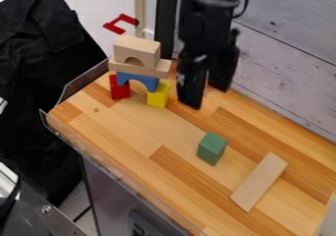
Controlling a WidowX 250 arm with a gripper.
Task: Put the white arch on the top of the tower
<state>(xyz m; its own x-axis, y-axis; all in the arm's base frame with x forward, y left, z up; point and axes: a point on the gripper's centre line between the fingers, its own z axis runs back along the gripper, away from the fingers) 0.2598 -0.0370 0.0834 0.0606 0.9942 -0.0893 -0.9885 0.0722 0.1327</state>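
White arch [136, 49] is on top of the tower, opening down, sitting on a pale plank [146, 69]. Plank ends stick out past it on both sides. Plank lies on the blue arch [147, 79], which bridges red block [118, 88] (view left) and yellow block [158, 97] (view right). Both stand on the wood table [139, 140].

Gripper [209, 96] hangs pointing down, just beside the tower on the view's right. Fingers spread, nothing pinched. Can't tell if the tips touch the table.

Green block [211, 148] stands on its own, well apart from the tower, toward view centre-right. Pale slat [259, 182] lies flat and diagonal past it, lower right, not touching it. White board wall [289, 58] behind the table. Black cloth [41, 73] at view left, off the table.
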